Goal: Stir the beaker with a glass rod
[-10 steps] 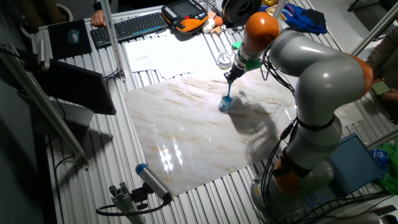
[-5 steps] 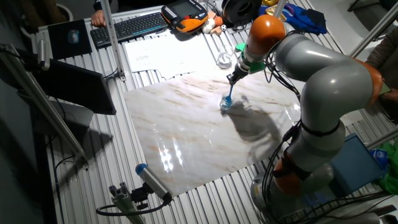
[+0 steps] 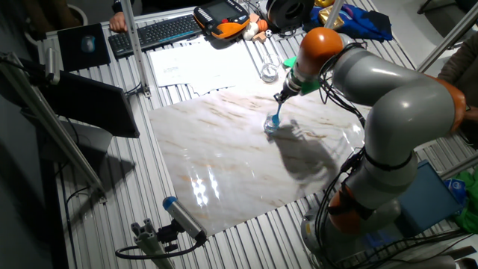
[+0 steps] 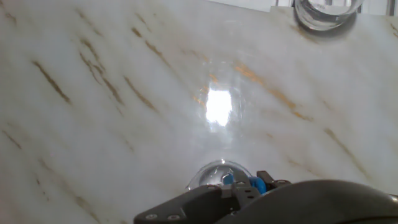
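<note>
The gripper [image 3: 280, 99] pinches the glass rod [image 3: 276, 113] at its top, tilted, with its lower end seemingly inside the beaker [image 3: 270, 125], which stands on the marble slab [image 3: 224, 149] near 1 clear glass vessel [image 3: 269, 72].

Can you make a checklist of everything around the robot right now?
Surface: marble slab on a slatted table.
Job's things: beaker upright on the slab; rod dips into it.
Clutter: clear glass vessel, papers, keyboard, orange pendant.
Grippers: gripper shut on the rod.
Cables: black ones at the arm's base.
Surroundings: monitor, blue cloth.
</note>
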Robot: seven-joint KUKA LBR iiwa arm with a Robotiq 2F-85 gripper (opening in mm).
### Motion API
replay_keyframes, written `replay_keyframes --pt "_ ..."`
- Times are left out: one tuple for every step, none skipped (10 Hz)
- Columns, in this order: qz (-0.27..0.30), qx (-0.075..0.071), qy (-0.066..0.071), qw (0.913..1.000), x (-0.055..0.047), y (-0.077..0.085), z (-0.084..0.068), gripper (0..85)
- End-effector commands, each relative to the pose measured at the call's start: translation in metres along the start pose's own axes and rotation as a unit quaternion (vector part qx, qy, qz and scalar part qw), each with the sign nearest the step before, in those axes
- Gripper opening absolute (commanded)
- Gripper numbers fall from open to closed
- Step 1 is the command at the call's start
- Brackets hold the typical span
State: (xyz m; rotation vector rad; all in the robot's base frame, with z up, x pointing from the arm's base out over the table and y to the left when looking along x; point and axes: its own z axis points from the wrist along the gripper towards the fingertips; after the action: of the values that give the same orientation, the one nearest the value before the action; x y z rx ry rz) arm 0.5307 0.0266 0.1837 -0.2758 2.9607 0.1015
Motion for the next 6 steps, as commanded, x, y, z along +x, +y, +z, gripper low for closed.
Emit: replay_keyframes --pt "0.005 -0.002 -0.002 1.0000 -0.003 0.004 0.002 0.0" --pt "0.012 -0.005 -0.003 0.9999 -0.003 0.009 0.003 0.0" --pt "0.016 -0.005 -0.002 0.9999 0.000 0.013 0.003 0.0" --pt "0.012 -0.005 0.006 0.9999 0.004 0.011 0.001 0.0" --pt "0.007 -0.005 0.010 0.9999 0.009 0.006 0.000 0.0" --pt "0.003 -0.003 0.008 1.0000 0.010 0.002 0.001 0.0"
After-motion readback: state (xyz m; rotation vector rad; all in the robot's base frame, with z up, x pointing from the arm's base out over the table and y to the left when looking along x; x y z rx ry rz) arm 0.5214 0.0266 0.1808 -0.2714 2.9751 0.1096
